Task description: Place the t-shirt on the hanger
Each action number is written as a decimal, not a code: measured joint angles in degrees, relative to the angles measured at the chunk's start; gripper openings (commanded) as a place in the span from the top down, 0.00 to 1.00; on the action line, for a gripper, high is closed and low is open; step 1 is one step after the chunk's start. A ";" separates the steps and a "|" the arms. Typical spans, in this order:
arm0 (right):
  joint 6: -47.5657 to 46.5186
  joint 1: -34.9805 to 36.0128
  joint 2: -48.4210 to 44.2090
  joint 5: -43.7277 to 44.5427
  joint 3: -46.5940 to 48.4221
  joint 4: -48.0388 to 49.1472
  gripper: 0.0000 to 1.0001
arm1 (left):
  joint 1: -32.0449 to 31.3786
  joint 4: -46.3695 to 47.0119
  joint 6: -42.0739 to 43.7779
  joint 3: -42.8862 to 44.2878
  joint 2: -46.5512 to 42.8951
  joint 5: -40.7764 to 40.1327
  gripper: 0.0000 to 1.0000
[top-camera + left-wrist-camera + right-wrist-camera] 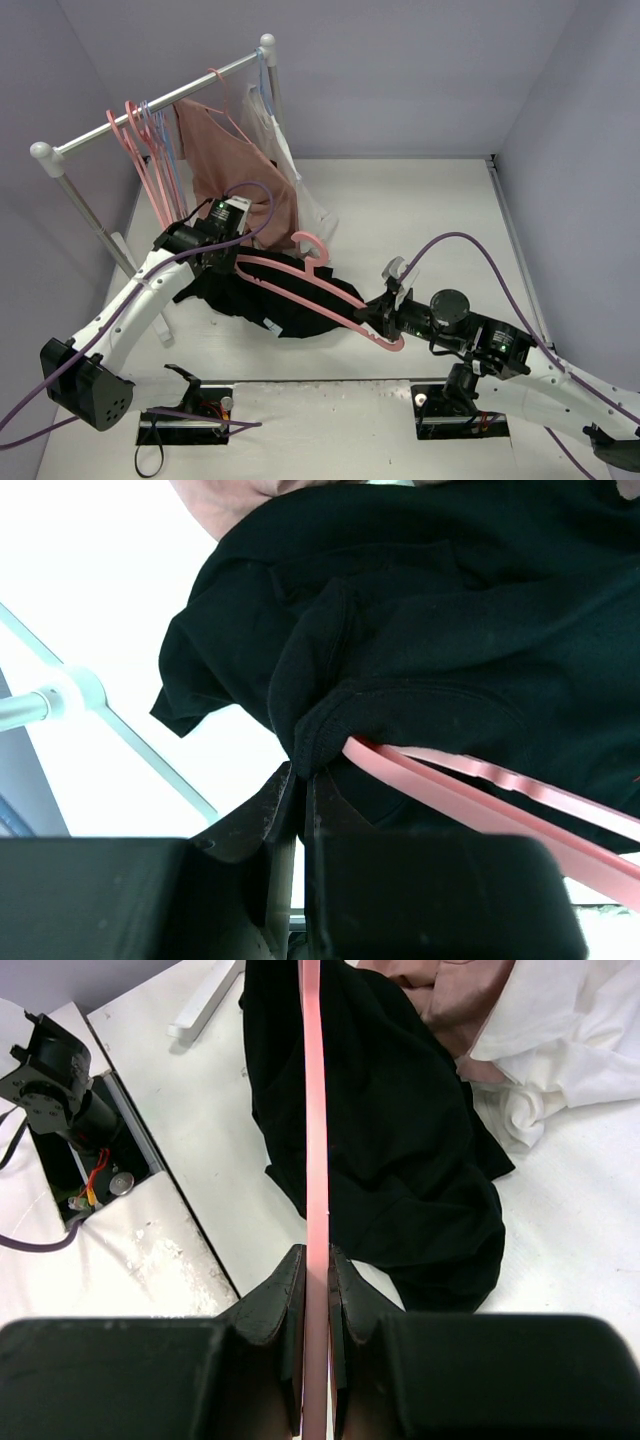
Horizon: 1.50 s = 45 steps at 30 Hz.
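Right wrist: right claw [316, 1260] clamps hanger [315, 1110] over plain t-shirt [400, 1140].

One t-shirt [400, 1130], one pink garment [235, 160], one white garment [275, 135], one rack [150, 115], one hanger [316, 1110] off it; racked hangers [152, 175] too bunched to count.

Plain black t-shirt [400, 1130], not a print on it. The hanger [315, 1110] is solid salmon pink. There's a dusty-pink garment [230, 160], a white cloth [560, 1040], and the desk [430, 200] is off-white. Purple cables [480, 250], pale lilac-grey walls [400, 70].
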 measured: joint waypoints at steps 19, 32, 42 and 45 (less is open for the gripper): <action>-2.75 1.53 0.57 0.04 0.61 3.80 1.00 | -7.08 -3.23 -2.08 12.86 -1.50 7.71 1.00; -8.23 1.73 4.24 3.78 10.55 12.02 1.00 | -25.19 -4.18 -10.27 35.66 -3.46 -0.75 1.00; -8.52 1.84 4.40 5.67 -4.55 20.71 1.00 | -26.48 -5.74 -13.93 27.03 1.26 -2.96 1.00; -8.47 1.76 4.22 6.18 -5.68 22.64 1.00 | -26.86 -5.78 -13.90 27.46 1.92 -2.72 1.00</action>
